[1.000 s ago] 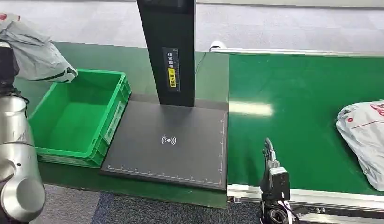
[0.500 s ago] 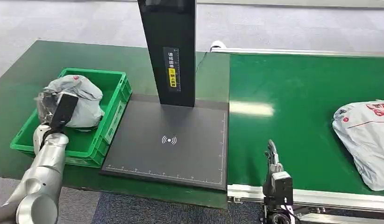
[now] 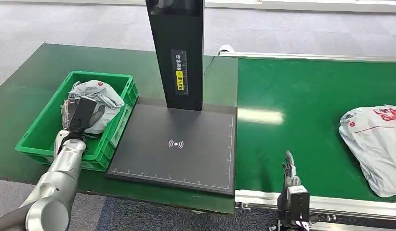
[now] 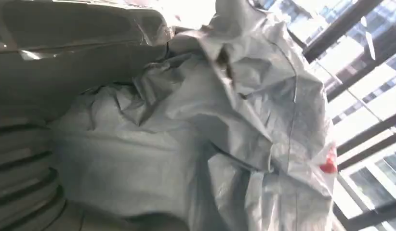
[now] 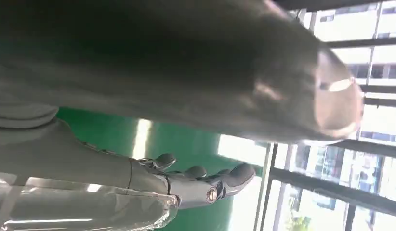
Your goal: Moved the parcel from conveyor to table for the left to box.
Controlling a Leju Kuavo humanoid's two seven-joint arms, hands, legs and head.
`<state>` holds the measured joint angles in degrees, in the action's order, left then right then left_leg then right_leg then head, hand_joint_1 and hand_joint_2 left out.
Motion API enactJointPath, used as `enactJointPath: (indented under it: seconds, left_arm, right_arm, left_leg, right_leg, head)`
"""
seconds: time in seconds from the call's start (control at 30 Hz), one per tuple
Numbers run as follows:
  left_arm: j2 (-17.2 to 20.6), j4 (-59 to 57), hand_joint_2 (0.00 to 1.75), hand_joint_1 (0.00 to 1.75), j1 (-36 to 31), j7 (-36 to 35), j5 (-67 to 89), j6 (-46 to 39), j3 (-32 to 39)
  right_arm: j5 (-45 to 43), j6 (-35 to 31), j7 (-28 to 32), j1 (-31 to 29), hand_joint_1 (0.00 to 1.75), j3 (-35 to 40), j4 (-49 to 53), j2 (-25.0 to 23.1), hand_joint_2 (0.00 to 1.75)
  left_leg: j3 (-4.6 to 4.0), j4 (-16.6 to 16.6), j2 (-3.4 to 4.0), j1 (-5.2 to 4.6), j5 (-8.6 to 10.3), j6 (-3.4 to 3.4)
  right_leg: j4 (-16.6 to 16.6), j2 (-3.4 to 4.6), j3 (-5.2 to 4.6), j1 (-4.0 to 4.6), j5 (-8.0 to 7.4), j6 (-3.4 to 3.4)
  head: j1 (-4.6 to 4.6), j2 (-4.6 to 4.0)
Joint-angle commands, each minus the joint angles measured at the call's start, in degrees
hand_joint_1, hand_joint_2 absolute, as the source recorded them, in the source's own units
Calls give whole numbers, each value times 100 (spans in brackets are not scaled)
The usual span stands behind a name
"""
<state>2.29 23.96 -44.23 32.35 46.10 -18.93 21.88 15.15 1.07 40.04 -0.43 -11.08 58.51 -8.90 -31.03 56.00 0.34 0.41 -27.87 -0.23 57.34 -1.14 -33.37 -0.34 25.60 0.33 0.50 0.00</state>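
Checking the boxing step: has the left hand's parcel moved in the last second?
Yes. The parcel, gripped by the left hand, has come down from above the crate's left rim into the crate.

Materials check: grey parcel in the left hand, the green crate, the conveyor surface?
Grey parcel: looks like thin plastic poly-mailer film, slightly glossy, sharply creased and crumpled. Green crate: seems rigid moulded plastic, with ribbed walls and a stiff rim. Conveyor surface: probably smooth PVC or rubber belting, semi-gloss; it reflects a light streak.
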Motion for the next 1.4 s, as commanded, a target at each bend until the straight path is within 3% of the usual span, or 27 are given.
enactJointPath:
  seconds: [0.03,0.2,0.97,1.2,1.4]
  left_arm:
    - [-197,-281,175,0,-159,78,-110,186,-56]
    - [-200,505,175,0,160,749,-937,129,-35]
    - [-291,3819,175,0,1416,634,-1965,233,-442]
    - [-323,4814,175,0,1744,571,-2138,735,-527]
    - [-521,5909,175,0,2463,619,-2832,1832,-846]
  right_arm:
    - [135,96,-4,51,0,-533,175,-209,0]
    - [503,318,-4,98,0,-981,405,-462,0]
    - [715,415,-4,171,0,-1373,692,-610,0]
    - [707,469,-4,185,0,-1458,731,-653,0]
    - [729,527,-4,153,0,-1406,669,-630,0]
  left_leg:
    - [-12,1,-14,1,4,0]
    - [-8,2,-15,2,4,1]
    - [-45,1,7,3,-5,-2]
    - [-47,1,11,2,-4,-2]
    - [-42,-3,13,0,-6,-1]
  right_leg:
    - [-1,-7,-7,1,-1,1]
    - [0,-8,-4,2,-2,-1]
    - [-1,20,-50,4,-1,0]
    - [0,21,-55,3,-1,0]
    - [-4,24,-50,1,0,1]
  head:
    - [0,0]
    - [0,0]
    - [0,0]
    - [0,0]
    - [-2,0]
